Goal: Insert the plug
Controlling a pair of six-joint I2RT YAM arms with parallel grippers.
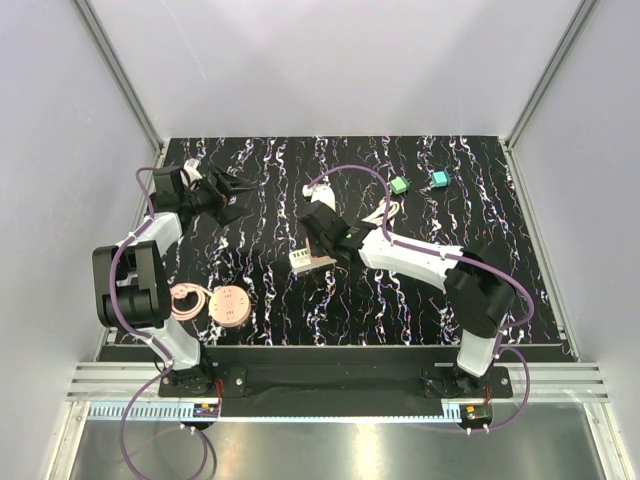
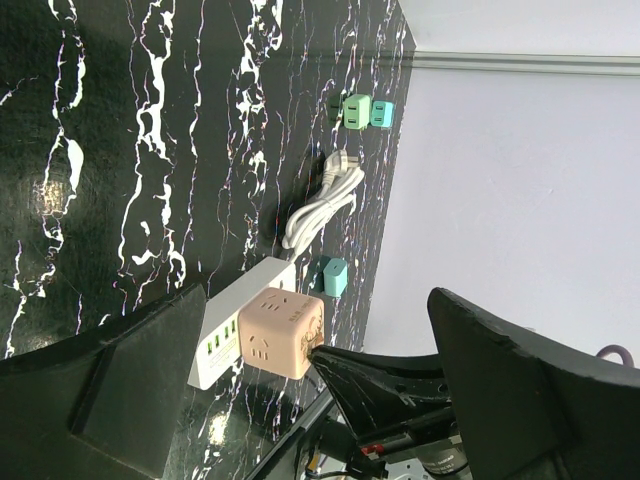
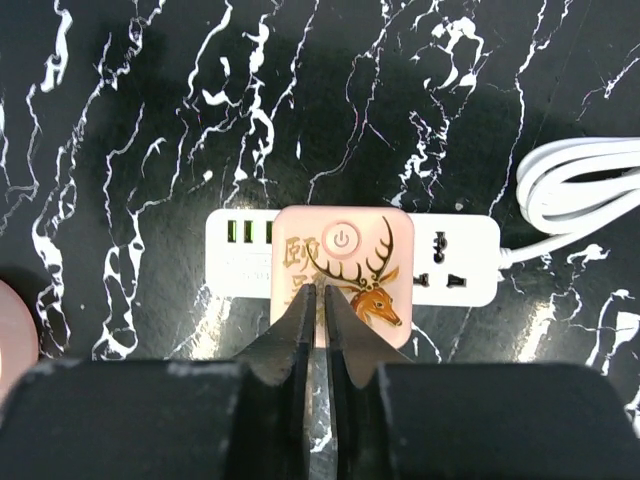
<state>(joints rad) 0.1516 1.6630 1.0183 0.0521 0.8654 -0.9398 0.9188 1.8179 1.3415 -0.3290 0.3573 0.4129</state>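
Note:
A pink cube plug (image 3: 345, 250) with a deer print and a power button sits on the white power strip (image 3: 455, 260); both lie mid-table in the top view (image 1: 305, 260). My right gripper (image 3: 315, 295) is shut with nothing between its fingers. Its tips rest on the cube's top face, seen from the side in the left wrist view (image 2: 340, 360). My left gripper (image 1: 235, 195) is open and empty at the far left of the mat, well away from the cube (image 2: 285, 330).
The strip's white cable (image 1: 385, 212) coils behind it. A green adapter (image 1: 399, 186) and a teal adapter (image 1: 439, 178) lie at the back right. A pink round socket (image 1: 230, 303) with a coiled pink cord (image 1: 188, 302) sits front left.

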